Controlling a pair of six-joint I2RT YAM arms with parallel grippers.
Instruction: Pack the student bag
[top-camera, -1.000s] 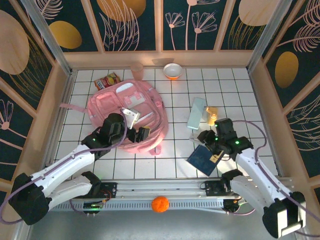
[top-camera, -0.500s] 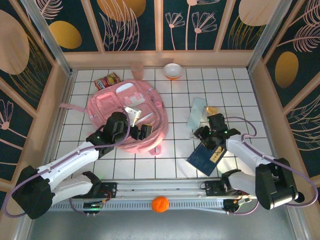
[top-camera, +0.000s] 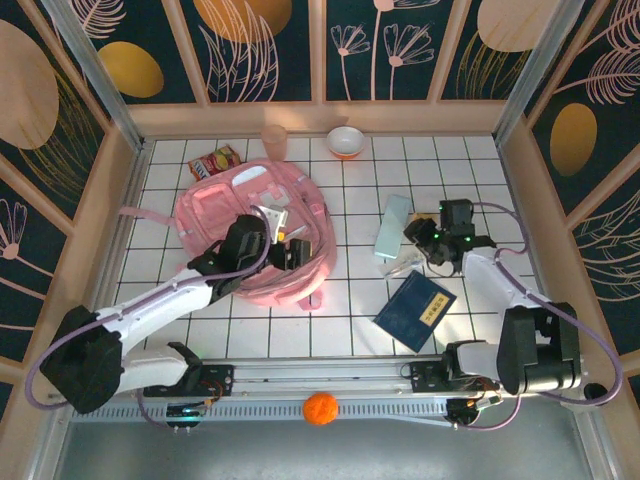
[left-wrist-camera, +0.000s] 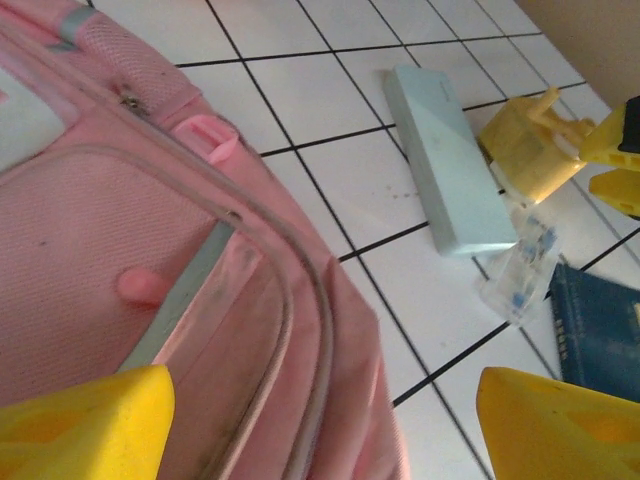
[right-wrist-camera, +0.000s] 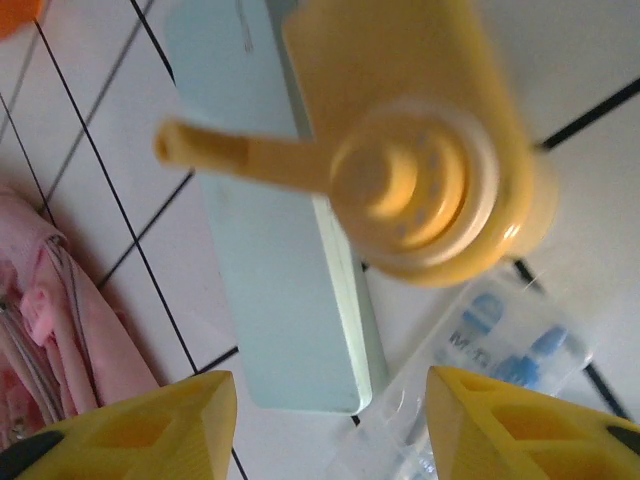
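Student bag (top-camera: 212, 215) flat, left-centre of table; left gripper (left-wrist-camera: 325, 420) spread above its zip edge, empty. Right gripper (right-wrist-camera: 330, 420) spread over yellow pump bottle (right-wrist-camera: 430, 170), not yet clamped. Centre on bottle body, avoid spout, clear pale blue case (right-wrist-camera: 280, 250) beside it

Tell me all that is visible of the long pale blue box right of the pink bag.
The pale blue box is long, flat and plain, smooth like plastic. It lies flat on the white tiled table, apart from the student bag. A clear packet with blue print lies against its near end, and a yellow pump bottle is close beside it; whether they touch I cannot tell.
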